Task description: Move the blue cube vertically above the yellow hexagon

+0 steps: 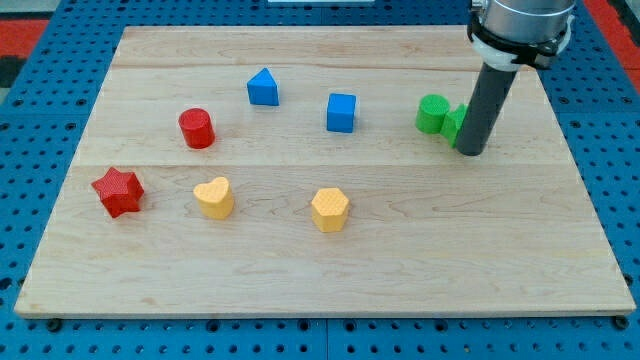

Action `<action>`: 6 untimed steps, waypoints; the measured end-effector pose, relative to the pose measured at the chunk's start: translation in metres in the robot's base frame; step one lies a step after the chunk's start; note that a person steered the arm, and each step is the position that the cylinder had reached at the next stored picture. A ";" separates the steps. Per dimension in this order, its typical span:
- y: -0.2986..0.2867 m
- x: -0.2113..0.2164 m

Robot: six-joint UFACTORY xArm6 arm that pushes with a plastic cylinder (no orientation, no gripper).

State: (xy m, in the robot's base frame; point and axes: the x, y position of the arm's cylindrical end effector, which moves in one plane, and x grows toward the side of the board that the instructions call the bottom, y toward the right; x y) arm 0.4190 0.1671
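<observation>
The blue cube [341,112] sits on the wooden board [320,270], in the upper half, a little right of centre. Down from it, toward the view's bottom and a touch left, the yellow hexagon [330,209] rests on its own, well apart from the cube. So the cube lies almost straight above the hexagon, only slightly off to the right.

Left of the cube, near it, is a blue block [262,87] with a peaked top. Further left and lower, a red cylinder [197,128] stands alone. Below that, the yellow heart [214,197] sits level with the hexagon, and at the far left a red star [118,192] holds the edge.

Over on the right, 2 green blocks: a rounded one [432,114], and a second [456,124] touching it, half hidden behind the rod so its shape cannot be made out.

My tip [471,152] is down on the board just right of that second green block, touching it or very nearly, and well to the right of the blue cube. There is no hand here to open or close: just the bare rod, holding nothing.

Around the board runs a blue pegboard table [40,60].
</observation>
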 end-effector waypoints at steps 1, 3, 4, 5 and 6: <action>-0.013 -0.003; -0.119 -0.005; -0.147 -0.026; -0.158 -0.049; -0.184 -0.071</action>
